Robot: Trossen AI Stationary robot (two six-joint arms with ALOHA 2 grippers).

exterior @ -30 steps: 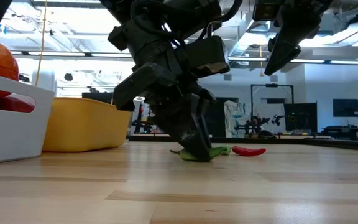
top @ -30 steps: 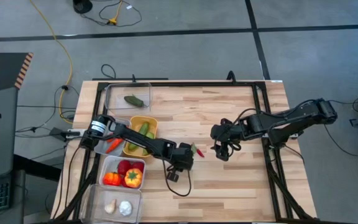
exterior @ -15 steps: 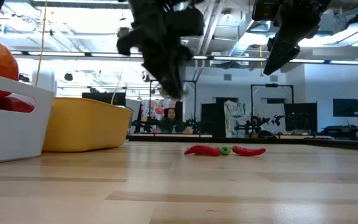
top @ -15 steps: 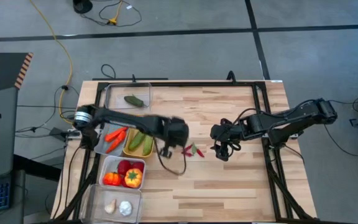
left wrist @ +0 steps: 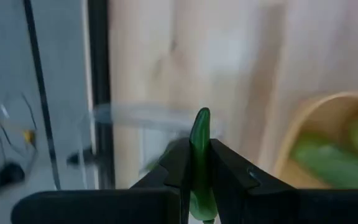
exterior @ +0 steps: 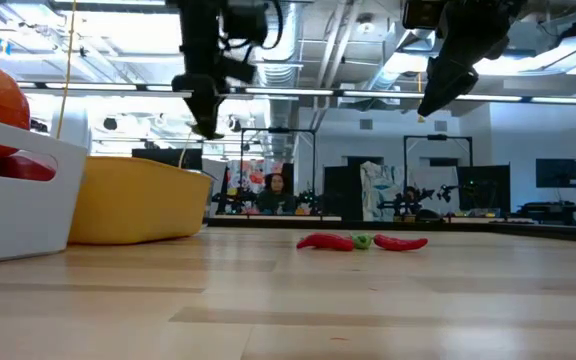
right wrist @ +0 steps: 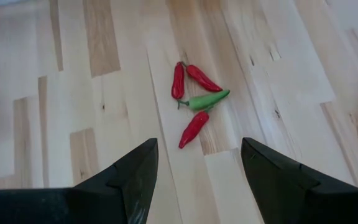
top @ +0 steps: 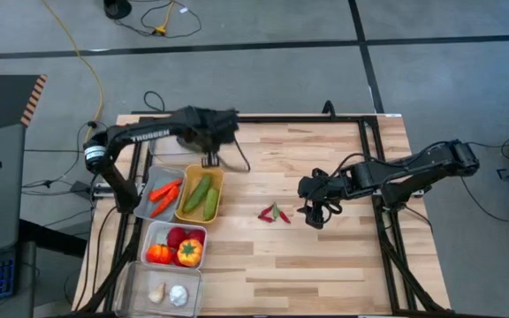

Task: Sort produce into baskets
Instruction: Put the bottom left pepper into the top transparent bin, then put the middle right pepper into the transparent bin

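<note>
Left wrist view: left end effector [left wrist: 197, 171] clamps green chilli [left wrist: 199, 140]

Yellow cable [top: 89, 66] on grey floor [top: 263, 79]

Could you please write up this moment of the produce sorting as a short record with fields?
left gripper: over the table's far left corner, by the clear tray, fingers shut on a green chilli
right gripper: fingers open, empty, raised beside the loose chillies
loose chillies: three red and one green, clustered mid-table
yellow tray: two cucumbers
grey tray: carrots
white tray: tomatoes, pepper
near clear tray: garlic bulbs
</note>
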